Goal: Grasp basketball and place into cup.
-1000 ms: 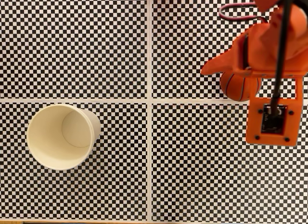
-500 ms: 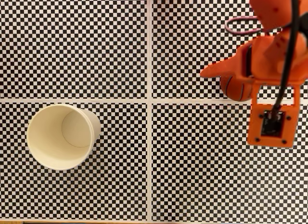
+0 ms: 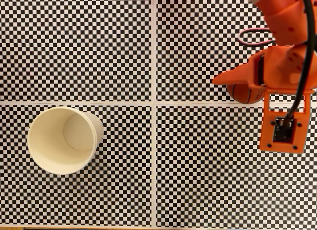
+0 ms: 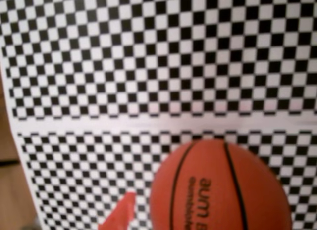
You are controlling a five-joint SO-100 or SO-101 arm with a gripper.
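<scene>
Checkered tabletop (image 3: 99,42): orange gripper (image 3: 233,84) poised over basketball (image 3: 245,93), ball tucked directly beneath its pointed finger (image 4: 119,215); whether grip has closed, cannot tell. Cup (image 3: 62,140) stands upright, well apart, lower left of gripper.

Arm: orange printed plastic shells, rounded and boxy. Claw (image 3: 225,81) finger tapers to an orange point. Flat orange bracket (image 3: 283,125) with dark corner screws carries a small black camera board. One black cable (image 3: 303,67); one pink wire loop (image 3: 253,37).
</scene>
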